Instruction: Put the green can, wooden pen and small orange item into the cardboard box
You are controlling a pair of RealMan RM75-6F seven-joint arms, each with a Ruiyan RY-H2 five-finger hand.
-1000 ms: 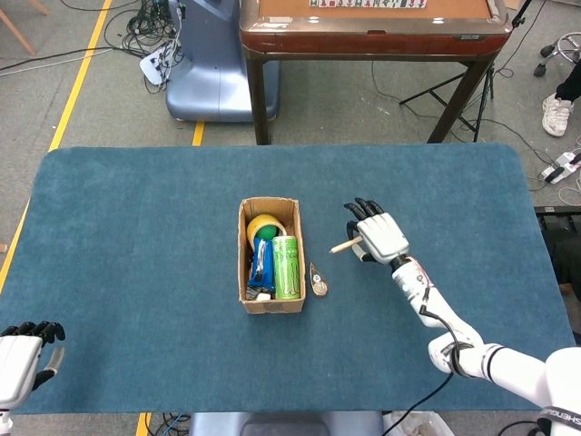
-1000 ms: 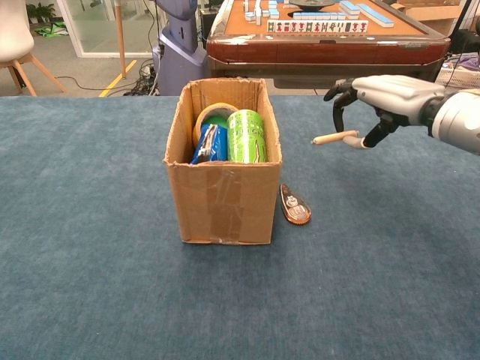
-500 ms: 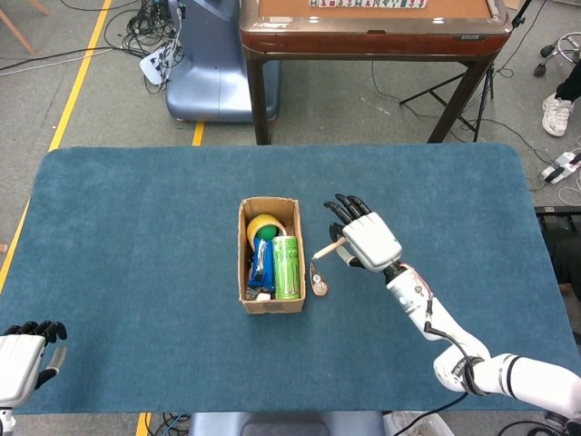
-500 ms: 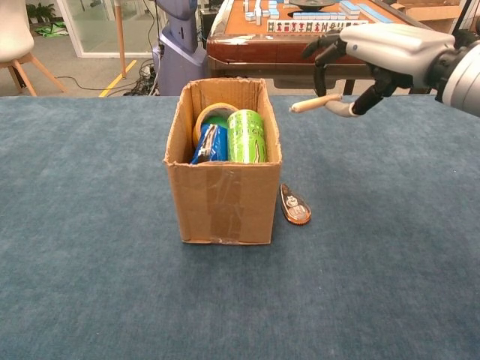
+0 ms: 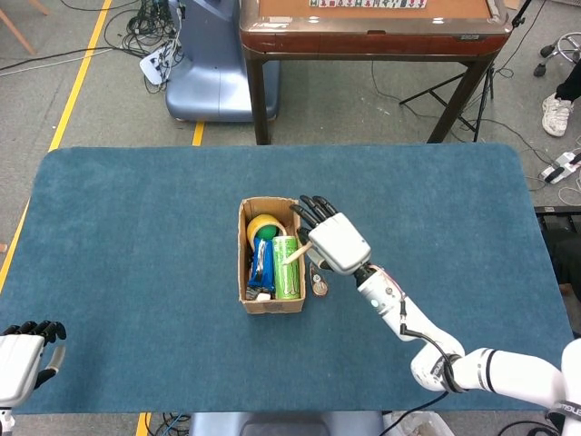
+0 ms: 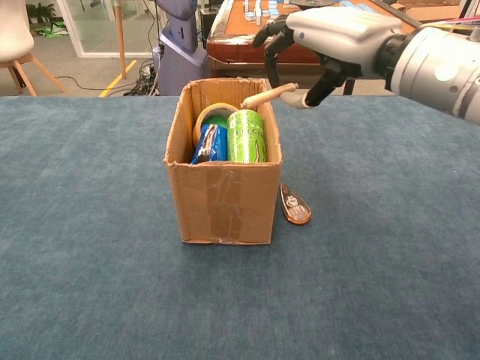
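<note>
**Pen held over box, orange item beside it on table**

Table (image 5: 136, 227) fills most of both views, blue cloth top. Box (image 6: 223, 202) sits centre frame, open top, tape on its front. Right hand (image 5: 334, 241) hangs above the box's right rim, centre of head view, top right of chest view, where its arm is cut off at the right edge. It pinches the pen (image 6: 268, 95), whose tip pokes left over the box opening; the back end shows between finger and thumb. Can (image 6: 248, 136) lies on its side inside the box, right side, lower part hidden by the wall. Beside it a blue packet (image 6: 211, 144) and a yellow tape roll (image 5: 265, 224), partly covered. Orange item (image 6: 295, 205) lies on the table just right of the box, apart from it; half hidden under the hand in head view. Left hand (image 5: 25, 361) bottom left corner of head view, cut off by the frame, fingers curled, holding nothing visible.
</note>
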